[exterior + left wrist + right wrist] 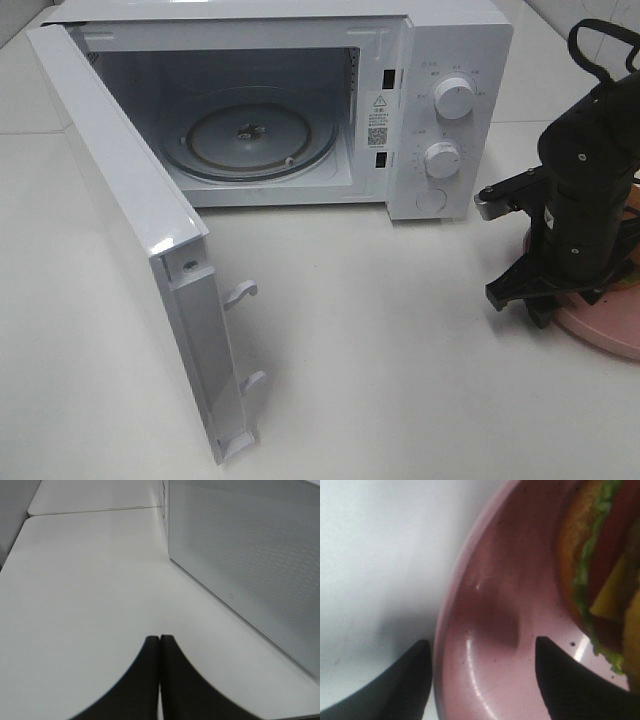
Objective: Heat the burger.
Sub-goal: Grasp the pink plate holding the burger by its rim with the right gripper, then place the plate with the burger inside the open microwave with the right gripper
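Soft stacked burger (600, 565) likely squashes, so take the rim of the stiff pink plate (451, 605), at four o'clock from the microwave (455, 128), between spread right fingers (395, 690); left fingers (147, 685) pressed together.

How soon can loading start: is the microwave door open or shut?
Open: the door stands wide, baring the glass turntable inside.

There is 1 microwave (450, 60) with 1 door (120, 200). Its front panel has 2 dials, an upper knob (455, 97) and a lower knob (441, 158). Inside the microwave lies 1 glass turntable (250, 140). To the right of the microwave is 1 pink plate (610, 335) with 1 burger (600, 570). There are 2 grippers: 1 right gripper (482, 647) and 1 left gripper (160, 642).
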### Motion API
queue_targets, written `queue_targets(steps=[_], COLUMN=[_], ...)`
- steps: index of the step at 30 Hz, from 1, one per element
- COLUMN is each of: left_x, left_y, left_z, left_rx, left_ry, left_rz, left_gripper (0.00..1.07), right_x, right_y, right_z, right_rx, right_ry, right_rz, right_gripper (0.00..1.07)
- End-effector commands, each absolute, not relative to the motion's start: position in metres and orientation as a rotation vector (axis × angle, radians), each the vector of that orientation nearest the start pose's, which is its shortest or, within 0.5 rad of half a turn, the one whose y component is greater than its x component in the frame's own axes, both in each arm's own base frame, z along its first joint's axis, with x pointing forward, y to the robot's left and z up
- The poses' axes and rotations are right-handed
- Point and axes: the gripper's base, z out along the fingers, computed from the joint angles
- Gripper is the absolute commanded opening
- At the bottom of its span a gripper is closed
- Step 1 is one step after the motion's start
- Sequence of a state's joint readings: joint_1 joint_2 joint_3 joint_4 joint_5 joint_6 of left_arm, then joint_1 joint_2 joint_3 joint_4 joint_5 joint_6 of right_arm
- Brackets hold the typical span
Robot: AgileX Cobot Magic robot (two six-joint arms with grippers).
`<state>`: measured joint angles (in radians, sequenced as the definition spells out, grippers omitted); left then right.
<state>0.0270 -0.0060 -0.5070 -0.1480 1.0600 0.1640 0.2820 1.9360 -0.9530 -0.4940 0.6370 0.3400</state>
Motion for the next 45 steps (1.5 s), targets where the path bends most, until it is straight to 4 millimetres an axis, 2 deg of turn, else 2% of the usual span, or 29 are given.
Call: queue_targets(steps=[1,4,6,7,9,10,11,13,20,28,31,35,36,37,39,45], left_x=[-0.009,-0.009,-0.009,-0.009,-0.009,-0.009,-0.009,-0.009,-0.009,-0.009,-0.009,-0.009,-0.009,-0.009,-0.009,-0.009], left_y=[-0.012,-0.012,-0.012,-0.012,-0.012,-0.012,-0.012,-0.012,-0.012,-0.012,-0.012,-0.012,-0.012,-0.012,-0.012,-0.012], left_z=[0.281,0.281,0.281,0.281,0.281,0.281,0.281,0.281,0.281,0.281,0.281,0.281,0.281,0.281,0.281,0.281], left_rx=[0.143,0.143,0.143,0.143,0.143,0.143,0.143,0.143,0.143,0.143,0.143,0.143,0.143,0.143,0.143,0.143], left_ry=[1.985,1.985,1.985,1.985,1.985,1.985,1.985,1.985,1.985,1.985,1.985,1.985,1.985,1.985,1.985,1.985], left_rz=[-0.059,-0.059,-0.059,-0.059,-0.059,-0.059,-0.059,-0.059,-0.059,-0.059,-0.059,-0.059,-0.059,-0.059,-0.059,-0.059], left_gripper=[0.0,0.0,0.0,0.0,0.0,0.0,0.0,0.0,0.0,0.0,0.0,0.0,0.0,0.0,0.0,0.0], right_x=[0.315,0.316,0.316,0.316,0.316,0.316,0.316,0.316,0.316,0.298,0.288,0.28,0.274,0.274,0.263,0.244], right_y=[0.059,0.06,0.06,0.06,0.06,0.06,0.06,0.06,0.06,0.057,0.055,0.065,0.074,0.074,0.087,0.097], right_z=[0.09,0.09,0.09,0.09,0.09,0.09,0.09,0.09,0.089,0.09,0.098,0.113,0.119,0.119,0.127,0.142], right_rx=[-0.511,-0.514,-0.514,-0.514,-0.516,-0.516,-0.516,-0.516,-0.516,-0.553,-0.553,-0.639,-0.742,-0.742,-0.871,-0.953], right_ry=[2.946,2.938,2.931,2.931,2.931,2.931,2.931,2.931,2.935,2.941,2.928,2.861,2.822,2.822,2.769,2.701], right_rz=[-0.474,-0.469,-0.459,-0.459,-0.459,-0.459,-0.459,-0.459,-0.463,-0.452,-0.441,-0.431,-0.437,-0.437,-0.442,-0.443], right_gripper=[0.55,0.49,0.36,0.36,0.09,0.09,0.04,0.0,0.0,0.0,0.0,0.0,0.0,0.0,0.0,0.0])
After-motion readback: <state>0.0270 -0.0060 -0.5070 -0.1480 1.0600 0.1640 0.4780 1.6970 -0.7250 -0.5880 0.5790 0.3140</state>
